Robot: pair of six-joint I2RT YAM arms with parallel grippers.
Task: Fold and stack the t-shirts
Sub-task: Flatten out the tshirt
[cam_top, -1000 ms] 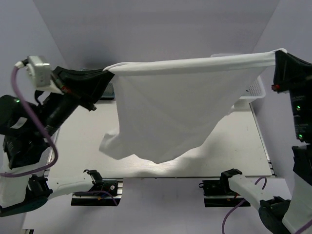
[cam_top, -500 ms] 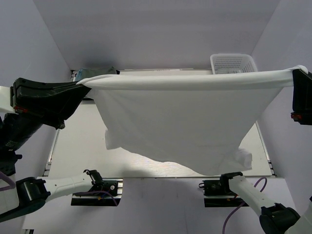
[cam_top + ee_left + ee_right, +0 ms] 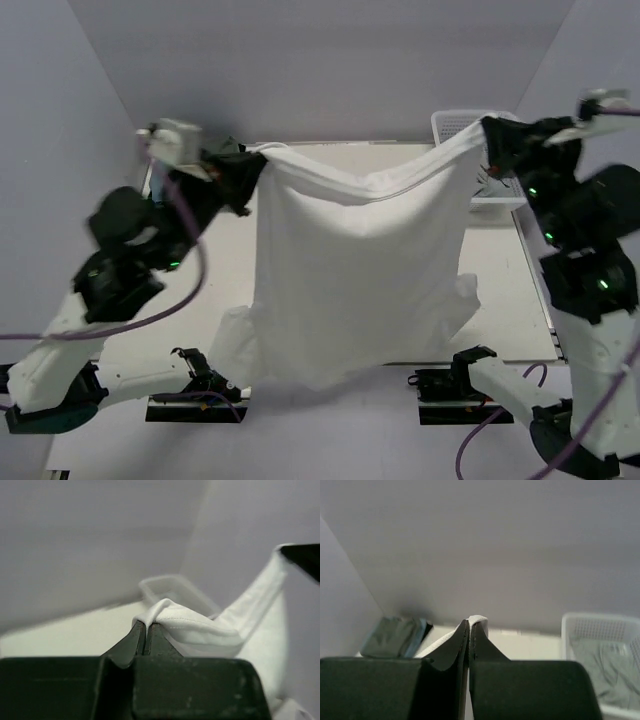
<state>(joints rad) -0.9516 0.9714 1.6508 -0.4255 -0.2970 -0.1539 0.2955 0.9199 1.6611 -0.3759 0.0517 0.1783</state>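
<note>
The table is pale and takes up the middle of the top view. Above it hangs the white t-shirt, spread between the two arms. Its upper edge sags in the middle. Its lower part, with both sleeves, reaches down to the near edge of the table; whether it touches the surface there I cannot tell.

The left gripper has its jaws pressed together on the upper left corner of the cloth. In the left wrist view a fold of the white hem comes out just at the fingertips. The right gripper pinches the upper right corner in the same way, with a small piece of white cloth caught at the tips of its closed jaws.

The white lattice basket stands at the far right corner of the table, partly behind the right gripper. In it lies a pale grey shirt. At the far left corner lies a folded teal-green shirt.
</note>
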